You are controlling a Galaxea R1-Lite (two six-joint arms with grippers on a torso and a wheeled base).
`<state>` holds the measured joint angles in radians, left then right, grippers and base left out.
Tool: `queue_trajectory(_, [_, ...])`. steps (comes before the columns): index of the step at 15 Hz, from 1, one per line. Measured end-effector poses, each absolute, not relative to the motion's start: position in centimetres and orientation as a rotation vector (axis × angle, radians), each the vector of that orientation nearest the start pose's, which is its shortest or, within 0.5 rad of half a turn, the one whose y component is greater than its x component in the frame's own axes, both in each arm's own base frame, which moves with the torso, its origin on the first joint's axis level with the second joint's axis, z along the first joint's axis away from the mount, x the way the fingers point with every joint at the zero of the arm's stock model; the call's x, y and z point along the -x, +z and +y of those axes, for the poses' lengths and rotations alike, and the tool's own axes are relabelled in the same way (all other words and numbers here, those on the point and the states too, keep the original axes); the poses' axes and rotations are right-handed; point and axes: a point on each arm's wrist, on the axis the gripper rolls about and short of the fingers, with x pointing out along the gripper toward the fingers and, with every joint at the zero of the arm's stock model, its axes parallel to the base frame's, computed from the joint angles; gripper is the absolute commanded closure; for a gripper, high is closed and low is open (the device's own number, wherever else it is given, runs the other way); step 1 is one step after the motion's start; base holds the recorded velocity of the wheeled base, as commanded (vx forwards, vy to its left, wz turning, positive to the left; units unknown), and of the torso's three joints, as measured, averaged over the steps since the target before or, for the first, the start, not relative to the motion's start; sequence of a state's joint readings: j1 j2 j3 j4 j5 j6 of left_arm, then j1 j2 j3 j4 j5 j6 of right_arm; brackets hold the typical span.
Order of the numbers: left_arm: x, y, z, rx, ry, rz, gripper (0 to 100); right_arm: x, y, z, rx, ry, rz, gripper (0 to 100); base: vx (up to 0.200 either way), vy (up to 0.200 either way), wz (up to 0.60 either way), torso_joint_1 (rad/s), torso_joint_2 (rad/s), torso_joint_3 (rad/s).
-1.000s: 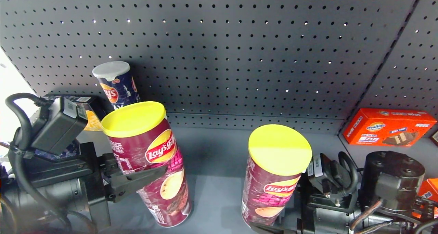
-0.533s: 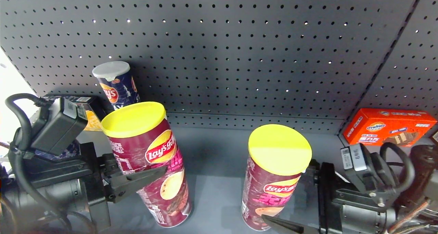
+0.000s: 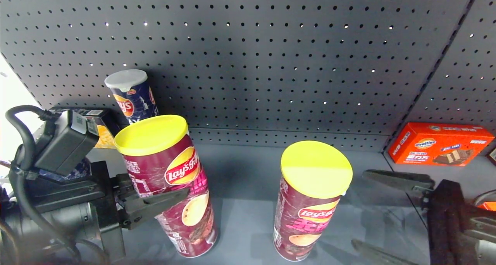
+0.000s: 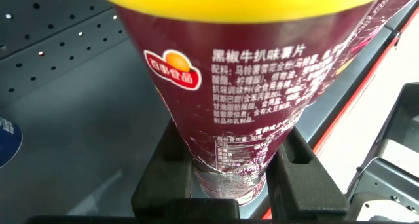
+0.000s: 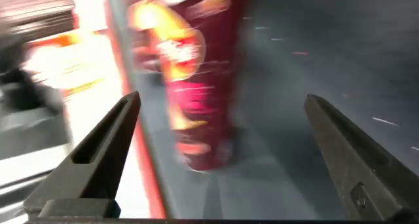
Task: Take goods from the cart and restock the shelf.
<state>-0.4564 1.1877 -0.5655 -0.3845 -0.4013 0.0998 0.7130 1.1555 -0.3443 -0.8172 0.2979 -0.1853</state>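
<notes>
Your left pincer (image 4: 230, 185) holds the tilted red chip can with yellow lid (image 3: 170, 179). Your right pincer (image 3: 358, 209) is wide, beside the standing can (image 3: 310, 203).

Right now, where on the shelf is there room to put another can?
Bare shelf lies between the left can and right can, back to the holed wall, and behind the right can toward the orange box. The left corner is crowded: blue can, left gripper.

Matte black left hand (image 4: 232, 137) and right hand (image 3: 358, 208), tapered fingers (image 3: 395, 179), looped black cable (image 3: 18, 119).
</notes>
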Motion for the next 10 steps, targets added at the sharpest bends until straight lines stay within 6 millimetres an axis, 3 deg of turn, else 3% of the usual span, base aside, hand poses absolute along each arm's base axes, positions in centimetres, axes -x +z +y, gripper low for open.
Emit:
queue_trajectory(5, [-15.0, 21.4, -8.4, -0.100, -0.869, 0.197, 100, -9.3, 22.5, 7.6, 0.046, 0.635, -0.159, 0, 0.000, 0.000, 0.00, 0.000, 0.00, 0.000])
queue_trajectory(10, [-15.0, 21.5, -8.4, -0.098, -0.886, 0.192, 100, -8.8, 23.7, 3.9, 0.032, 0.332, -0.245, 0, 0.000, 0.000, 0.00, 0.000, 0.00, 0.000])
